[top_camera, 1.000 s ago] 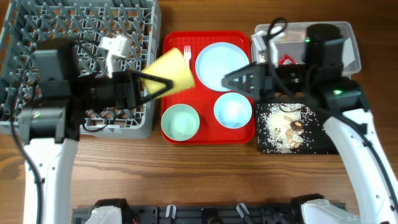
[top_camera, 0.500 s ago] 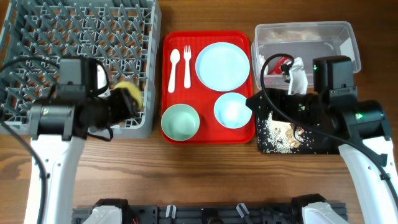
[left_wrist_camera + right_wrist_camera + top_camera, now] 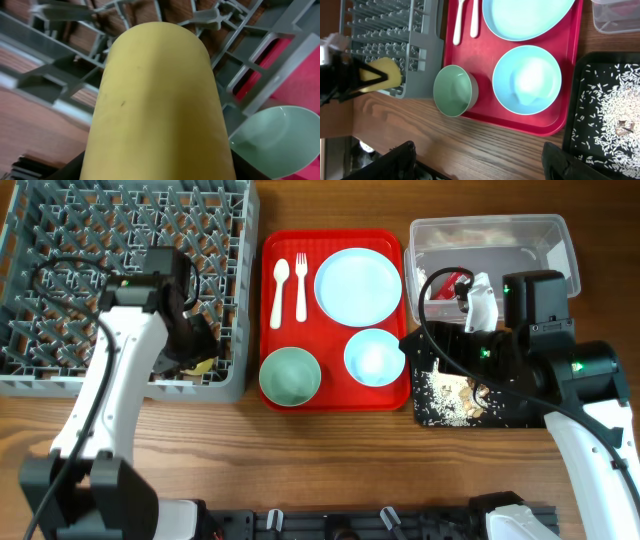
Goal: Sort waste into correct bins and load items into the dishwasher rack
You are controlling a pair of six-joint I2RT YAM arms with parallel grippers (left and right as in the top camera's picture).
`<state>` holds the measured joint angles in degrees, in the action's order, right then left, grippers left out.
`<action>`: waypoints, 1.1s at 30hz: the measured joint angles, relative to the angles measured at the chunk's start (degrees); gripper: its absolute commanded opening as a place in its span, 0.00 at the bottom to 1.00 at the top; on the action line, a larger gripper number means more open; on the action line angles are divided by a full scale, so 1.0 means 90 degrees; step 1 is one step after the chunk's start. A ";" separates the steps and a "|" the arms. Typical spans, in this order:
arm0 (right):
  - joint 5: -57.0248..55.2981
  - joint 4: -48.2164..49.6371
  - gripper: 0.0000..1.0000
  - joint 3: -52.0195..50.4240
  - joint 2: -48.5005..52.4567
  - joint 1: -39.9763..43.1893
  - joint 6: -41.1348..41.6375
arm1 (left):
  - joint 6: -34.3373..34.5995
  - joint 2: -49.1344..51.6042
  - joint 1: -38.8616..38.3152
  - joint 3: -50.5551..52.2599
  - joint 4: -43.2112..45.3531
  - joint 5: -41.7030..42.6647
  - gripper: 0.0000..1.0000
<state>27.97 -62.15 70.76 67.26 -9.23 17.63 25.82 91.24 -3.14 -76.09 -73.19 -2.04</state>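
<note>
I am holding the yellow cup [image 3: 157, 100] over the dishwasher rack [image 3: 60, 370]
My left gripper [image 3: 198, 352] is grasping the cup — its long axis is pointing straight ahead from my fingers, and the rack's grid is lying just beneath it.

A second ago the left gripper [image 3: 193, 348] held the small yellow cup [image 3: 203, 366] high, above where the big grey pegged plastic rack [image 3: 60, 375] meets the red serving tray [image 3: 330, 237]. It has since swung down to the rack's front right corner, with the cup low among the pegs and mostly hidden. The white plastic fork [image 3: 300, 287] and spoon [image 3: 280, 288] now show fully. The right arm [image 3: 530, 310] has drawn back from the clear rectangular tub [image 3: 490, 225] to over the shallow black tray [image 3: 480, 422].
</note>
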 measured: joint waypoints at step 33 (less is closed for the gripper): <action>-0.1311 0.1005 0.47 0.0000 0.1360 -0.2475 0.0760 | -0.0886 -0.3298 0.0211 -0.0935 -0.0214 0.1571 1.00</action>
<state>16.16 -53.10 70.76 79.50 -31.51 24.47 17.85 61.56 -1.23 -84.51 -75.11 12.10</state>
